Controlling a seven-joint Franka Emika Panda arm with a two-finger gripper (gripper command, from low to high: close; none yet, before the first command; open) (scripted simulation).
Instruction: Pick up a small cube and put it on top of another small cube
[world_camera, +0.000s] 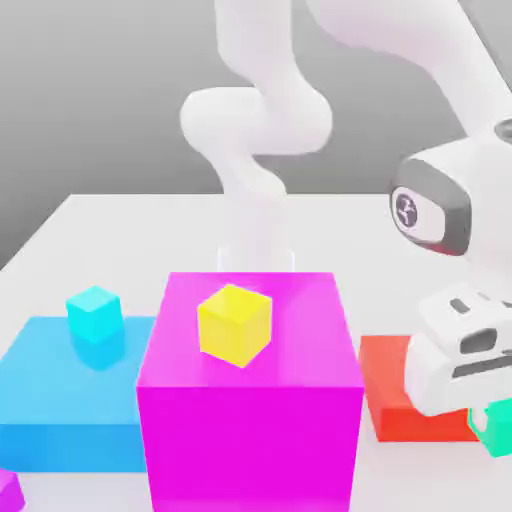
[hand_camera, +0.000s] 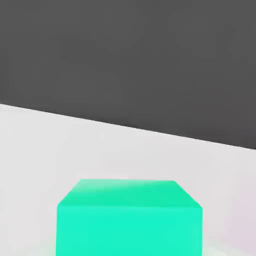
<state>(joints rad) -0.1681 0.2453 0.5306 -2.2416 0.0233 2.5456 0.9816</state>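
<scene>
The small sea-green cube (world_camera: 498, 435) sits at the exterior view's lower right, directly under my hand and partly hidden by it. My gripper (world_camera: 488, 418) is down around it and shut on it. In the hand view the same green cube (hand_camera: 130, 220) looms close, with white table behind it. The other small cube, light cyan-blue (world_camera: 94, 312), rests on a flat blue block (world_camera: 50, 410) at the exterior view's left, far from my gripper.
A big magenta block (world_camera: 250, 430) stands in the middle with a yellow small cube (world_camera: 235, 323) on top. A flat red block (world_camera: 395, 395) lies just left of my hand. A small magenta corner (world_camera: 8, 490) shows at the lower left. The arm's base rises behind the magenta block.
</scene>
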